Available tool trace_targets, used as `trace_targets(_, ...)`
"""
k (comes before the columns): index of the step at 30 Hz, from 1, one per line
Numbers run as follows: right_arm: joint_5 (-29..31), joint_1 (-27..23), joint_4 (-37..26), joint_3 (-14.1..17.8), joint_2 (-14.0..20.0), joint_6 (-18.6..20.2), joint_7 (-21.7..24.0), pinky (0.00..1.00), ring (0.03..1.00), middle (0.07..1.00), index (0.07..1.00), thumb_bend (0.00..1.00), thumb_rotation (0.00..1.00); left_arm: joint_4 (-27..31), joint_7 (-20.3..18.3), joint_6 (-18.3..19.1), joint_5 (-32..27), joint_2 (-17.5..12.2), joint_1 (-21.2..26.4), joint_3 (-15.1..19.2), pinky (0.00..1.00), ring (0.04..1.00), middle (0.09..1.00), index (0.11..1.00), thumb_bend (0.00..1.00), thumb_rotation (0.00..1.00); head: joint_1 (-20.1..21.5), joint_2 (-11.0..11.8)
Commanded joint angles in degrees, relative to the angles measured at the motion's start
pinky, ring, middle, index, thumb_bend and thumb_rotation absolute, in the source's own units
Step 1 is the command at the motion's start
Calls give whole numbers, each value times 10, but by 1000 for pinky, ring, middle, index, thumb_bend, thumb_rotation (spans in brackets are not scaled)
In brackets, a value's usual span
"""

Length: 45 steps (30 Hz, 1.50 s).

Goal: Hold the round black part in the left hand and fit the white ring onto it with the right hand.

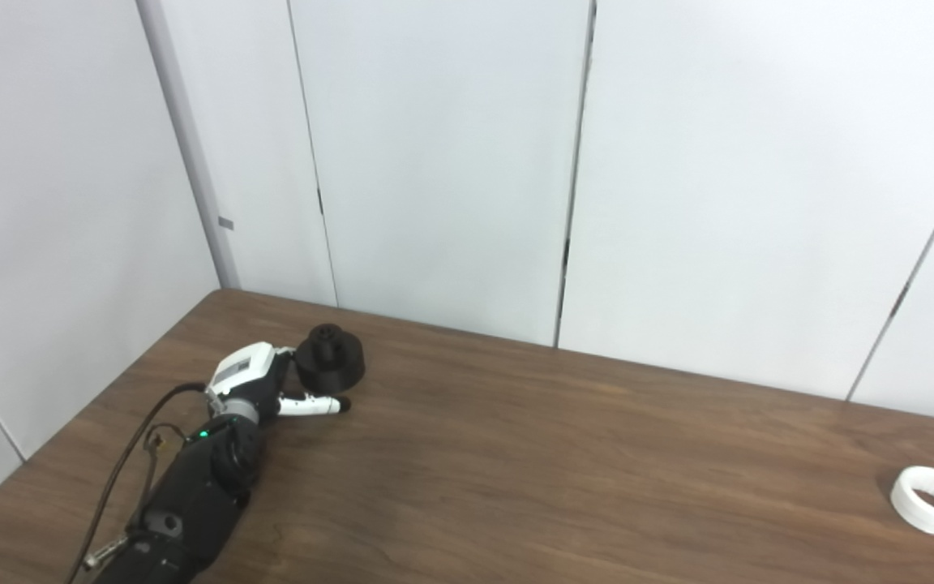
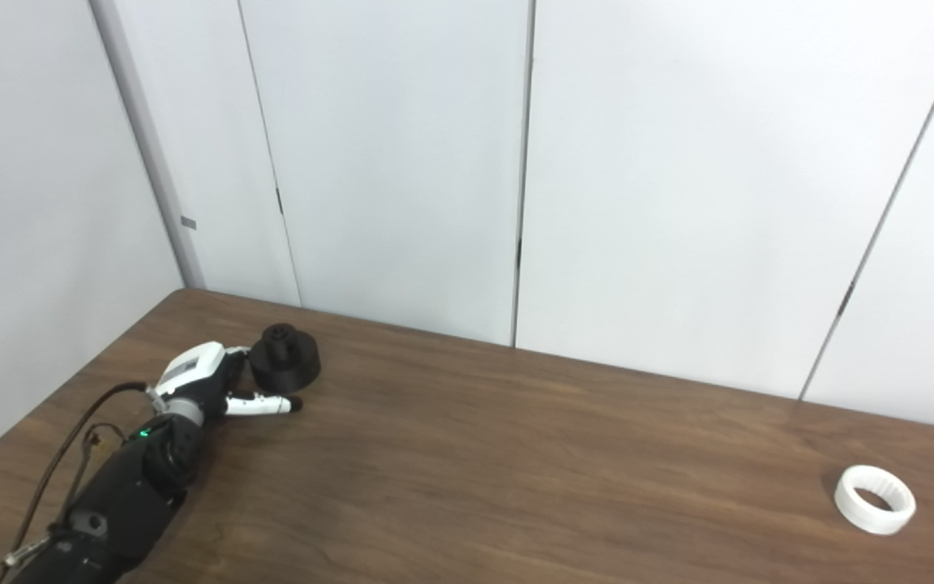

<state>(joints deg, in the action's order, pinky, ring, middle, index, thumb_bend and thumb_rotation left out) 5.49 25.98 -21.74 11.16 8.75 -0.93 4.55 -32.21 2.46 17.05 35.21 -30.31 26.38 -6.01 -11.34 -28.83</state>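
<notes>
Black and round, the stepped part (image 1: 329,359) sits upright on the wooden tabletop (image 2: 516,470) near its far left corner, a wide lower drum with a smaller knob on top. The left robot hand (image 1: 260,381) lies low on the tabletop just beside it, on its near-left side, with the white-shelled back of the hand turned up. One white finger with a dark tip (image 1: 317,404) stretches out flat along the wood in front of the part's base, reaching past its near edge. The other fingers are hidden behind the hand's body and the part, so the hand reads as spread around the part's near side rather than clenched; whether any finger actually presses against the drum cannot be told from either view. The part rests on the wood, not lifted. A black forearm (image 2: 122,495) with a small green light and loose cables runs back from the hand to the bottom left edge.

Well apart, near the right end of the tabletop, the white ring (image 1: 932,500) lies flat, its hollow centre facing up. White wall panels (image 2: 661,178) stand behind the tabletop.
</notes>
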Motion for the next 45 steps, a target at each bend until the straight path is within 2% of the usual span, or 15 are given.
trace_targets(1,5,3,-16,-1,1,-25,1,966,955,926,897,466,1000,-1,20,-10,1,-6,40,-3,1000,1000,945,865,1000,594,-1,0)
trace_targets(6,-2,5,-20,-3,0,-27,-1,959,951,925,898,456,1000,-23,31,-10,-7,1,52,-6,1000,1000,949,873,1000,570,0,1)
trace_targets(13,-10,8,-22,-4,0,-23,-6,962,949,923,901,500,1000,-58,52,-10,-54,20,62,20,1000,994,945,865,1000,520,4,1)
trace_targets(19,-3,10,-26,-4,0,-25,-6,960,947,916,882,470,1000,-105,88,-41,-105,42,70,54,1000,989,939,855,1000,451,7,-1)
trace_targets(26,-5,14,-29,-2,3,-29,-5,966,940,898,856,450,1000,-150,122,-69,-134,57,82,64,991,960,923,849,1000,439,6,-3)
trace_targets(33,-3,14,-27,-1,4,-30,-5,964,929,887,844,453,1000,-158,134,-75,-135,62,82,52,1000,984,939,853,1000,406,7,-5)
trace_targets(45,-2,13,-29,0,5,-25,-6,967,932,892,843,475,1000,-187,128,-70,-124,57,90,6,1000,988,942,848,1000,391,5,-6)
